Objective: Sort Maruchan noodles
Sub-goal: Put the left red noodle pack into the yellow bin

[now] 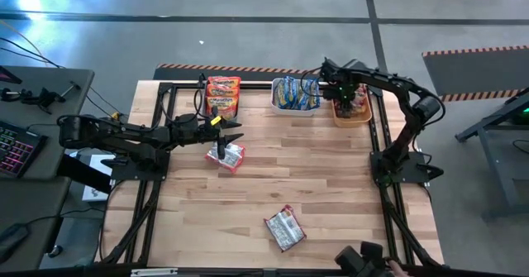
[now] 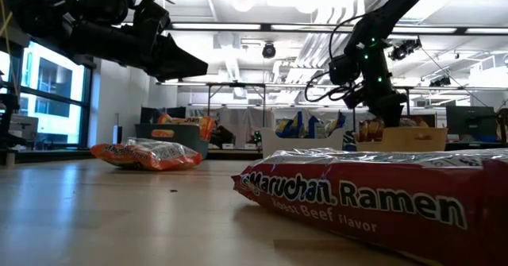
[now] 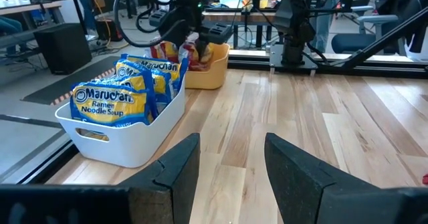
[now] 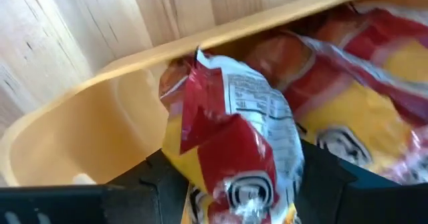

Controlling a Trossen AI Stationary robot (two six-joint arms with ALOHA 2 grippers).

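Three bins line the table's far edge: a teal bin (image 1: 221, 95) with orange packets, a white bin (image 1: 295, 95) with blue Maruchan packets (image 3: 110, 103), and an orange bin (image 1: 353, 112) with red ones. My right gripper (image 4: 234, 177) points down over the orange bin (image 4: 80, 130), open, with a red packet (image 4: 227, 137) standing between its fingers. My left gripper (image 3: 231, 174) hovers open and level, with nothing between its fingers, above a loose packet (image 1: 227, 155) that lies flat on the table. Another loose packet (image 1: 285, 227), red (image 2: 373, 198), lies flat near the front edge. My right gripper has the red packet's lower part (image 4: 234, 184) between its two fingers, which come from above. The packet stands on end, its upper edge (image 4: 200, 70) tilted, inside the orange bin's rim. Whether the fingers touch it, I cannot tell.
Black frame rails run along the table's left and right edges. The middle and right of the wooden top (image 1: 331, 178) are bare boards. A desk with a keyboard (image 1: 16, 145) stands off the table's left side.
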